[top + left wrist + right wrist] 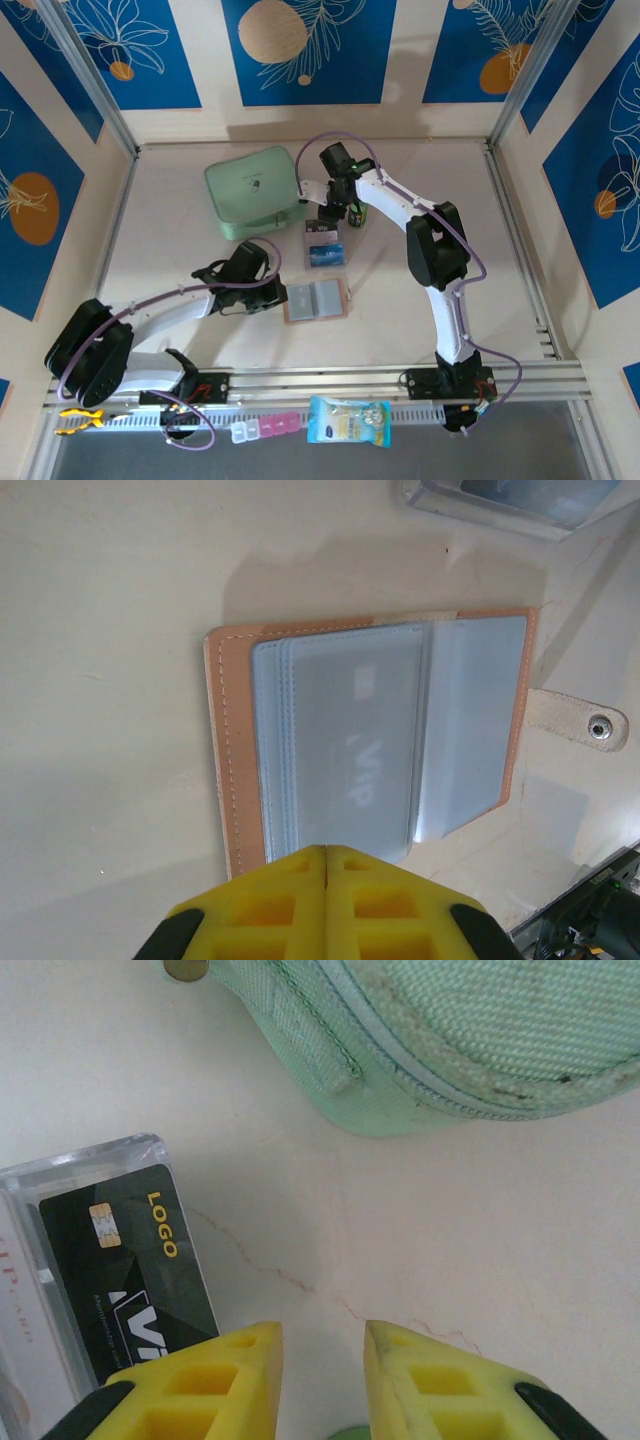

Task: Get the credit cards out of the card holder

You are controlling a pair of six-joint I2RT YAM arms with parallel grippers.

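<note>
card holder: open – VIP card in pocket
clear box: black card inside
left end effector: together
right end effector: apart

You've got cream walls on 3 sides, hung with blue panels showing white leaves and orange discs. Below is a pale, faintly veined surface, evenly lit. 2 metal posts stand at the far corners, with a slotted rail nearest you.

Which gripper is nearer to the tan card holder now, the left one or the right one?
Left. The left gripper is at the card holder's edge; the right gripper is farther back, beside the mint-green case and the clear box.
</note>
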